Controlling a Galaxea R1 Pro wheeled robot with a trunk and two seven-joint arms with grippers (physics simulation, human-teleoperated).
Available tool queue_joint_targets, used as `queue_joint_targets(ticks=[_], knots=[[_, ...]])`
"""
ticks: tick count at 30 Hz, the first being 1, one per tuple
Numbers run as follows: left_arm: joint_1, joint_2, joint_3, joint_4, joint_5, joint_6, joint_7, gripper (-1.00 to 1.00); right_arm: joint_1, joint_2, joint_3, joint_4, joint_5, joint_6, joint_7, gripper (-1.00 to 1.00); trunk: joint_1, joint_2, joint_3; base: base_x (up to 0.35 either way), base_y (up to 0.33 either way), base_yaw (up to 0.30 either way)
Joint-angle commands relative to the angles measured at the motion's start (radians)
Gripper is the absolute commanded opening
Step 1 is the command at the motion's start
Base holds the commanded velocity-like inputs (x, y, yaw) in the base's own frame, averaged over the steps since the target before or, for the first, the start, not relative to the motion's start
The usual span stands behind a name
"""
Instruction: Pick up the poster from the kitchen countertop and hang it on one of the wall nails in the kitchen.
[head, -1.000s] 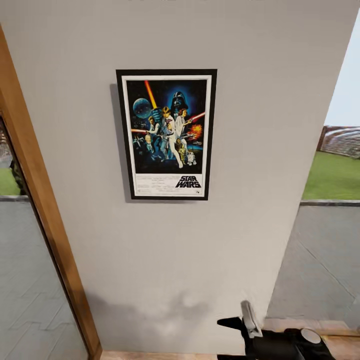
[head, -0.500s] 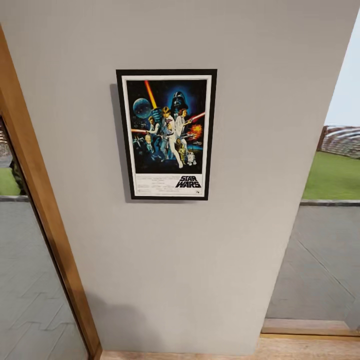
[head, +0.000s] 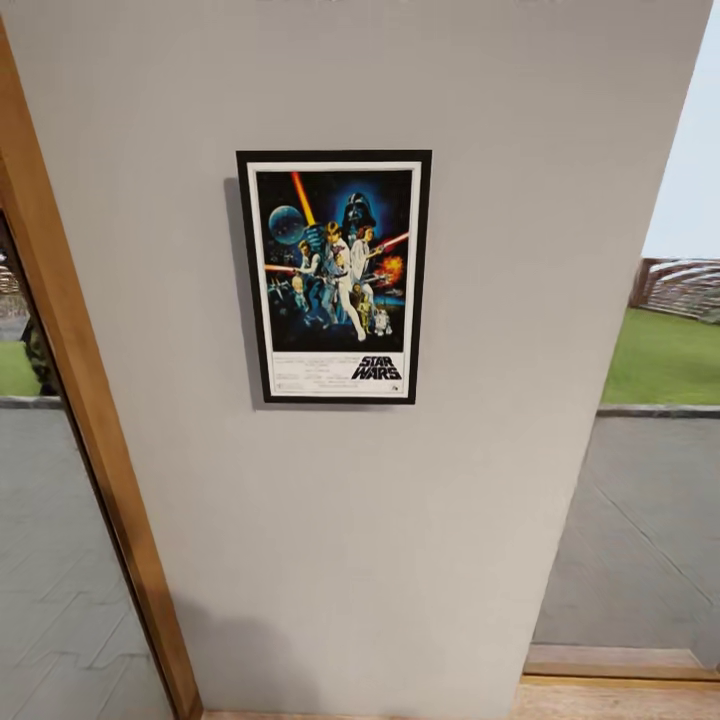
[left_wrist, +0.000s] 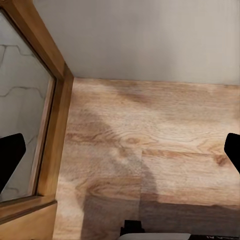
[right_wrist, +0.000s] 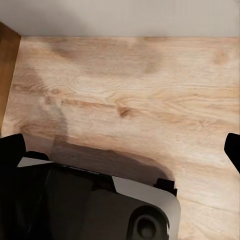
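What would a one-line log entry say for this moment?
framed Star Wars poster: hanging upright on pale grey wall | left gripper: open, empty, over wooden floor | right gripper: open, empty

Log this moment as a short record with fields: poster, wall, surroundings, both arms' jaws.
poster: framed Star Wars poster hangs upright on the wall, nothing holding it
wall: plain pale grey wall; nail hidden, cannot be made out
surroundings: wooden door frame at the wall's left side; wood floor at the wall's foot; lawn visible outside at right
left gripper: jaws apart, empty, over the floor
right gripper: jaws apart, empty, over the floor
task state: poster appears hung
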Motion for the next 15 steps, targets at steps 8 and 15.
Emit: queue_joint_targets(ticks=[8,15], knots=[[0.001,0.0,0.001,-0.001,0.0,-0.002,-0.001,1.0,-0.001,0.002,0.012,0.052,-0.004,-0.007,0.001,1.0,0.0,0.0,0.003,0.0,0.0,0.0],[0.001,0.0,0.001,-0.001,0.0,-0.002,-0.001,1.0,-0.001,0.002,0.013,0.191,-0.003,-0.008,0.001,1.0,0.0,0.0,0.003,0.0,0.0,0.0]])
